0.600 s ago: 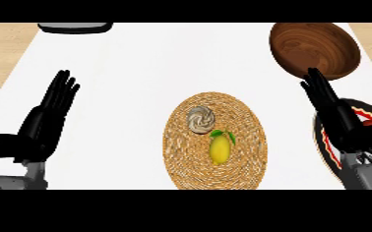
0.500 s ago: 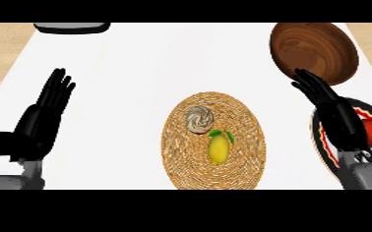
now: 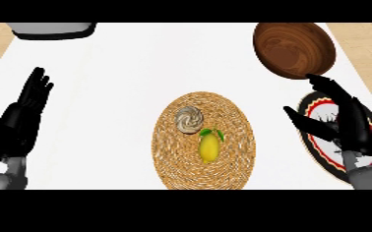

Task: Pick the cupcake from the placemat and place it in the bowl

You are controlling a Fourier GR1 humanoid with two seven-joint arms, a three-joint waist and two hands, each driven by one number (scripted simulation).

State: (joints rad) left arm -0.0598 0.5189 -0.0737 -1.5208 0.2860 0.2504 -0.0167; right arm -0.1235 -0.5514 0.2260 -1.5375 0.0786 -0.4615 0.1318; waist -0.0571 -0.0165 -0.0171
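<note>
A cupcake (image 3: pixel 188 119) with swirled pale frosting sits on the upper left part of a round woven placemat (image 3: pixel 232 162) at the counter's middle. A brown wooden bowl (image 3: pixel 294 49) stands at the far right. My right hand (image 3: pixel 343 120) is open at the right edge, just below the bowl and well to the right of the cupcake, fingers up and thumb spread toward the mat. At the left edge my left hand (image 3: pixel 23 115) rests open with fingers up.
A yellow lemon (image 3: pixel 209 146) with a green leaf lies on the placemat just below the cupcake. A plate (image 3: pixel 322 140) with a red and black rim lies under my right hand. A grey object (image 3: pixel 55 30) sits at the top left.
My right hand has shifted a little to the right and tilted, its fingertips now nearer the bowl's lower edge. The left hand and the objects have stayed put.
</note>
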